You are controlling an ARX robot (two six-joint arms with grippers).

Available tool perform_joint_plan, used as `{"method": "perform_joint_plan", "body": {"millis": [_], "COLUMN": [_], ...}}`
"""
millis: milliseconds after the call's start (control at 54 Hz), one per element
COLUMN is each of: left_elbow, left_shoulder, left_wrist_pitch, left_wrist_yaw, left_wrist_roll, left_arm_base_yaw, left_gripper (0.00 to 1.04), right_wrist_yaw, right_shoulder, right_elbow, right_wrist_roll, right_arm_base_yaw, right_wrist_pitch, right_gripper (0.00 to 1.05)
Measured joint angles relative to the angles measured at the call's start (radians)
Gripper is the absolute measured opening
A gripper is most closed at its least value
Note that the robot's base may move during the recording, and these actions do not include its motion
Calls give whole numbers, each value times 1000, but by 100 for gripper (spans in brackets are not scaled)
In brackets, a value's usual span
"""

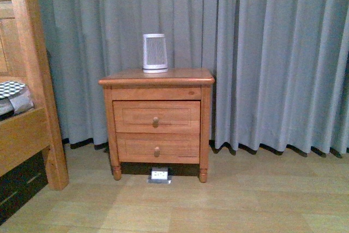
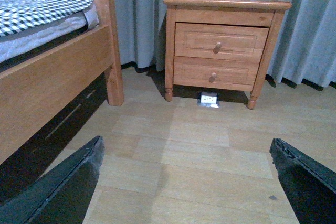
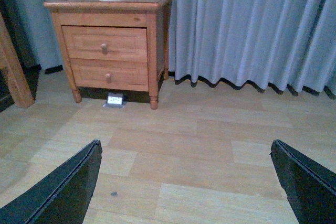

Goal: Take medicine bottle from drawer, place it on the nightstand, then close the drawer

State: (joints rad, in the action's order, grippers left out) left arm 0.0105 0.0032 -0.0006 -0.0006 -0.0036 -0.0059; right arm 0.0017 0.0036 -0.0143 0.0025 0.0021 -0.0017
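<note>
two claws, left claw [image 2: 186, 141] and right claw [image 3: 185, 143], gape wide and empty, well short of the table [image 1: 180, 75]. the medicine bottle is out of sight, likely inside the shut upper drawer [image 1: 177, 114]. square one claw on its knob [image 1: 155, 119], pull straight.

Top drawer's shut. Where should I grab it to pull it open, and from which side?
Grip the round knob at the middle of the upper drawer front, coming straight in from the front. It is the only part that sticks out; the rest of the front is a flat framed panel, closed into the nightstand.
</note>
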Motion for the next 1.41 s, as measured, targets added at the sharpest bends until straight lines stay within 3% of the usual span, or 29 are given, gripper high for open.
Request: {"method": "perform_joint_plan", "body": {"millis": [1406], "left_elbow": [0], "left_shoulder": [0], "left_wrist_pitch": [0], "left_wrist_yaw": [0], "left_wrist_roll": [0], "left_arm_base_yaw": [0], "left_gripper": [98], "right_wrist_yaw": [0], "right_shoulder": [0], "right_elbow": [0], "right_wrist_roll": [0], "right_arm_base_yaw": [0], "right_wrist_pitch": [0], "right_gripper": [98]}}
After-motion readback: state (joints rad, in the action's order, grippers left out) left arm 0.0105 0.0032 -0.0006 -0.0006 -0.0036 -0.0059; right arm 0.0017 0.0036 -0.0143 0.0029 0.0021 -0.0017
